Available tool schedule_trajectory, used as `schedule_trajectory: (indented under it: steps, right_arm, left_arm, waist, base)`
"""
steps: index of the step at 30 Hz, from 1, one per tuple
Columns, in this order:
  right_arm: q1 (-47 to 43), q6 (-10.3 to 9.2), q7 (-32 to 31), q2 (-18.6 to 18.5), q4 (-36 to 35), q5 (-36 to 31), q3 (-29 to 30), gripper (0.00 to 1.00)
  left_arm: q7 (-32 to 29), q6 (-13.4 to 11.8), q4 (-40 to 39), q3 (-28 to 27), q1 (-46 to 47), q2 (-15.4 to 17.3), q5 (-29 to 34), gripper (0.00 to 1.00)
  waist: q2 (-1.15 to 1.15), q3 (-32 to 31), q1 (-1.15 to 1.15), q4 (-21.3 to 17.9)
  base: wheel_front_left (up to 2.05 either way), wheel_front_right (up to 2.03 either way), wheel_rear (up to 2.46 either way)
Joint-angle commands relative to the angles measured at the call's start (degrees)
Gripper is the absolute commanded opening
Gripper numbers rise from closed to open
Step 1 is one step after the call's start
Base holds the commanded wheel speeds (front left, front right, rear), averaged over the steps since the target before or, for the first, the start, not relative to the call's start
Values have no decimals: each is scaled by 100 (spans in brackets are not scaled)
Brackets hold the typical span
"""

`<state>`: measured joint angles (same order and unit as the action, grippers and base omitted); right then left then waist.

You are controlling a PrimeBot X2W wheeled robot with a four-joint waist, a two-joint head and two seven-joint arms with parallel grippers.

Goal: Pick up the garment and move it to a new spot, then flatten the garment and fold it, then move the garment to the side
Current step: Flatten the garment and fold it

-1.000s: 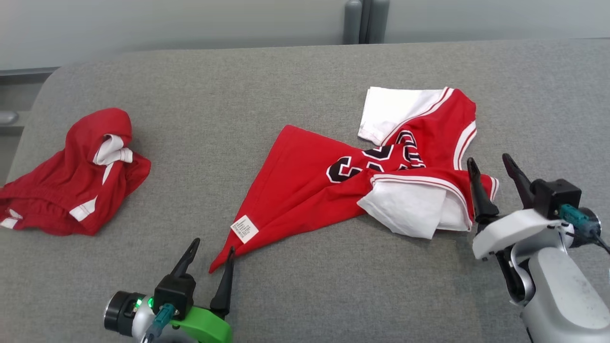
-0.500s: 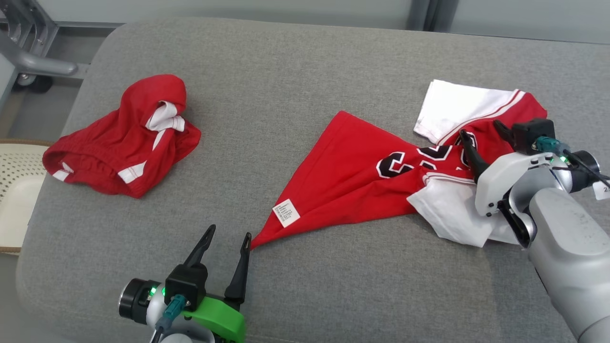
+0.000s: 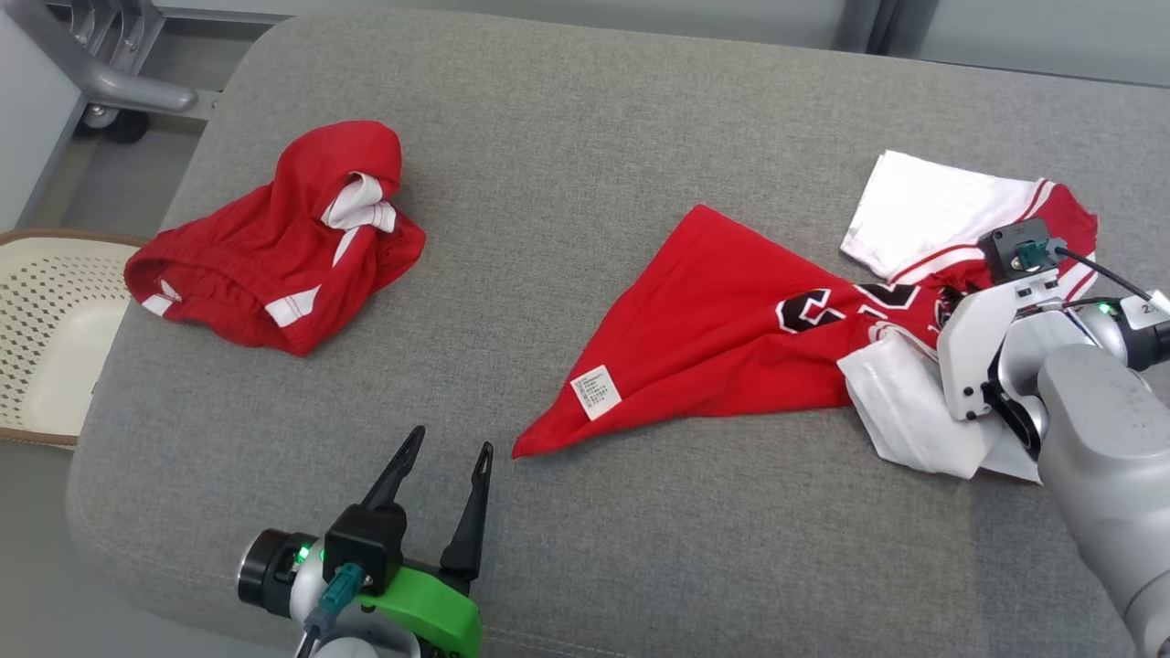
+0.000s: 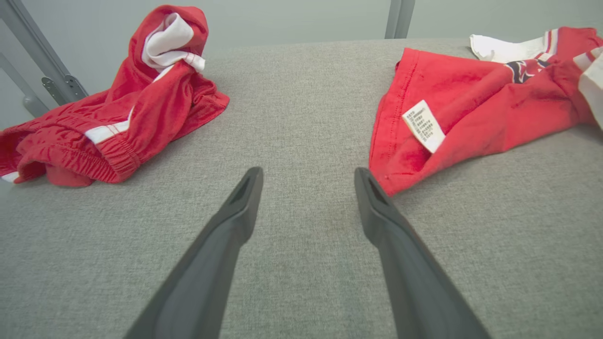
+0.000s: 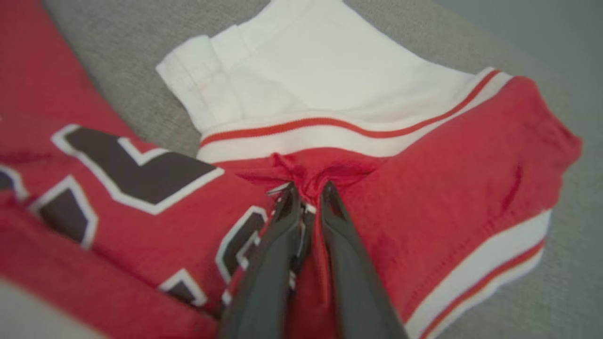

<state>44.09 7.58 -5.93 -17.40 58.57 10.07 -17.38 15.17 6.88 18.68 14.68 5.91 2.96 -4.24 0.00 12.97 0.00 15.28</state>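
The garment is a red jersey with black numbers and white sleeves, lying crumpled on the grey padded surface. My right gripper is shut on a bunched fold of the garment's red cloth, just below the white striped trim. In the head view its white wrist covers the fingers. My left gripper is open and holds nothing, just left of the garment's pointed lower corner. In the left wrist view the left gripper rests over bare surface, the garment's corner beside its right finger.
A second red garment, shorts with white stripes, lies heaped at the left, also the shorts in the left wrist view. A white perforated basket sits off the surface's left edge. A metal frame stands beyond the far left corner.
The head camera has shifted. My right gripper moved from beside the jersey onto its upper part and closed on a fold of red cloth. The left gripper stays open.
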Motion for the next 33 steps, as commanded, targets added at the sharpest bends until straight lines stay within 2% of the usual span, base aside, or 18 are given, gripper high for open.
schedule_trajectory:
  steps: [1, 4, 10, 15, 16, 20, 25, 27, 33]
  right_arm:
    - [54, -16, 36, -135, 80, -62, 56, 0]
    - [303, -15, 407, -239, -31, -198, 290, 0]
    - [825, -14, 1514, -466, -178, -821, 1158, 0]
    - [934, -13, 1882, -409, -55, -1429, 1915, 0]
    - [871, -13, 1751, -370, 76, -1554, 2063, 100]
    - [706, -13, 1864, -75, 171, -1800, 2418, 100]
    - [291, -13, 2084, 369, -66, -1785, 2459, 100]
    - [66, -13, 2115, 494, -288, -1664, 2387, 100]
    - [-874, -13, 2111, 747, -1551, -1114, 2092, 100]
  left_arm:
    - [-2, 8, -27, 3, 75, -2, -38, 100]
    - [-2, 5, -70, 71, 118, -3, -120, 100]
    - [-2, -30, -78, 230, 167, -2, -211, 100]
    - [-2, -74, -38, 284, 112, -2, -260, 100]
    - [-2, -87, -21, 266, 96, -1, -268, 100]
    - [-2, -89, -22, 223, 235, 0, -272, 100]
    - [-2, -99, -52, 131, 431, 0, -318, 100]
    - [-2, -77, -34, 108, 579, -1, -297, 100]
    - [-3, -3, 373, 87, 1270, 0, -274, 100]
  waist:
    - [0, 20, 0, 34]
    - [0, 71, 0, 110]
    - [0, 157, 0, 337]
    - [0, 111, 0, 411]
    - [0, 88, 0, 387]
    - [0, 15, 0, 187]
    - [0, -49, 0, -333]
    - [0, -54, 0, -580]
    - [0, 102, 0, -1356]
  base:
    - [0, 0, 0]
    - [0, 0, 0]
    - [0, 0, 0]
    - [0, 0, 0]
    - [0, 0, 0]
    - [0, 0, 0]
    - [0, 0, 0]
    - [0, 0, 0]
    - [0, 0, 0]
